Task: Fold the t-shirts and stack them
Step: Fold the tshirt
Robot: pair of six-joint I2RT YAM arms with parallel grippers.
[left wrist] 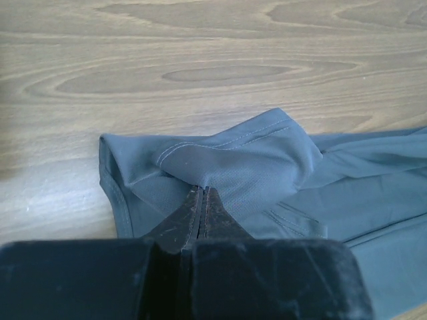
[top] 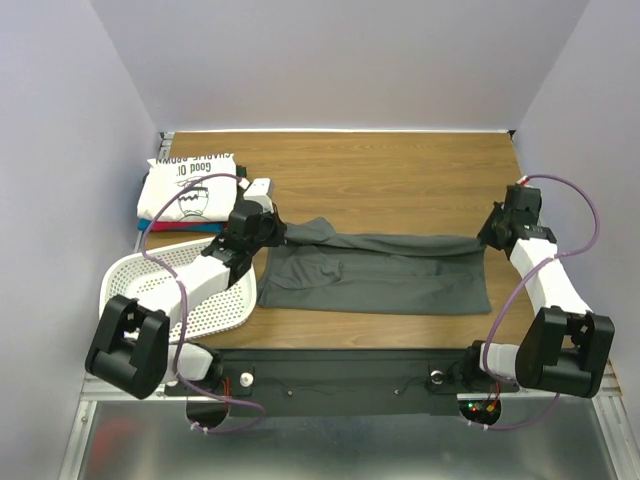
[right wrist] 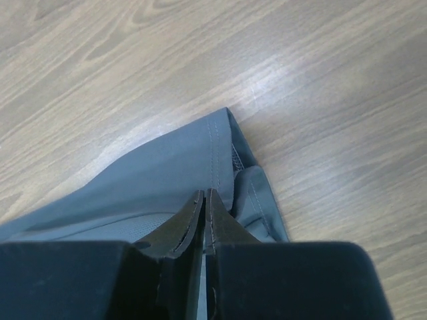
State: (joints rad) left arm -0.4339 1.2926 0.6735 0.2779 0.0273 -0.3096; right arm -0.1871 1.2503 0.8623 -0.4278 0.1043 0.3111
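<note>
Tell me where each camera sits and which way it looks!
Top external: high behind the robot, looking down at the wooden table, charcoal-grey t-shirt, stack of folded t-shirts and white basket; the left arm and right arm show.
Left wrist: on the left arm, looking along its left fingers, shut on a bunched corner of the shirt.
Right wrist: on the right arm, looking along its right fingers, shut on the shirt's other end.
Shared: all three show that same shirt on the wood.

Robot lab cell, plain pale walls (top: 60,150) boxing a wood-grain table (top: 400,180), black mounting rail (top: 340,372) at front
</note>
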